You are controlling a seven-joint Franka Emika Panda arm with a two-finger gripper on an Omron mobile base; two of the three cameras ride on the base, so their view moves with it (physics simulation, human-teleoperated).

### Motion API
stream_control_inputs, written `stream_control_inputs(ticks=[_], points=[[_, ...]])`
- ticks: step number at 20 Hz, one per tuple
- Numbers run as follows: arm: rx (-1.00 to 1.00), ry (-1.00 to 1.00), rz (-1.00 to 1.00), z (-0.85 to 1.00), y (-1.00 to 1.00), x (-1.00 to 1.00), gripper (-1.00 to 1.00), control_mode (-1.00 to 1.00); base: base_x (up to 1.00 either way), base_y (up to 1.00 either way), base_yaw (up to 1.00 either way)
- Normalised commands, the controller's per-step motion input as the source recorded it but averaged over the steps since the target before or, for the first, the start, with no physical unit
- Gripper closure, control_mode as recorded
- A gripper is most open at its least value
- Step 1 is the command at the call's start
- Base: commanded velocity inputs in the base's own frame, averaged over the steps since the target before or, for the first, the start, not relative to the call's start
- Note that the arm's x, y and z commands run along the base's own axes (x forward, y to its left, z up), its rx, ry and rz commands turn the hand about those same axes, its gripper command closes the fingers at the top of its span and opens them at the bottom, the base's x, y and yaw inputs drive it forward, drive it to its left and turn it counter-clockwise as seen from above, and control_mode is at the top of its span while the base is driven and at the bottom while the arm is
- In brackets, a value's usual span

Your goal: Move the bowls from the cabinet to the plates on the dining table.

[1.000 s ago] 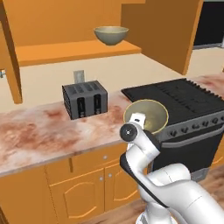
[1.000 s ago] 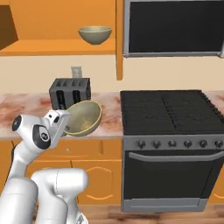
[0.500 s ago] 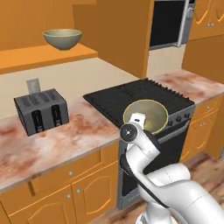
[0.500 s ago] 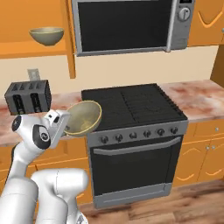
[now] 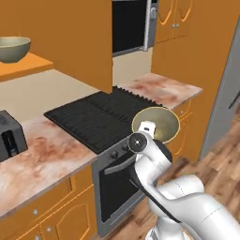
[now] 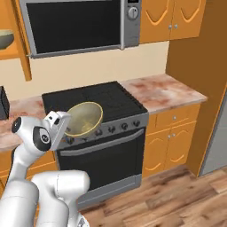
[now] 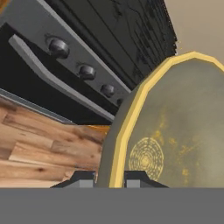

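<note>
One deep olive-grey bowl with a paler yellowish rim [image 5: 156, 123] is riding in the pincer [image 7: 110, 178], whose dark tips are pinching its rim, so the carrying step is in hand: the bowl is hanging tilted in front of the black gas stove [image 6: 91, 103], at about seven o'clock from the burners in the right base view. Its twin, the second olive-grey bowl [image 5: 13, 48], is sitting on the orange wooden cabinet's shelf [image 5: 28, 65] at ten o'clock in the left base view. No plate or dining table is appearing yet, so the next move is probably calling for more driving, keeping the grip firm, then lowering the bowl onto a plate.
</note>
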Motion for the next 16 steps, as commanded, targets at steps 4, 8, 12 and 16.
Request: stream_control_inputs(ticks=[4,8,12,16], points=[[0.0,0.0,0.0,0.0,0.0,0.0,1.0,1.0,-0.11,-0.53,-0.4],[0.0,0.0,0.0,0.0,0.0,0.0,1.0,1.0,-0.08,-0.52,-0.4],[0.0,0.0,0.0,0.0,0.0,0.0,1.0,1.0,-0.05,-0.56,-0.4],[0.0,0.0,0.0,0.0,0.0,0.0,1.0,1.0,-0.11,-0.55,-0.39]])
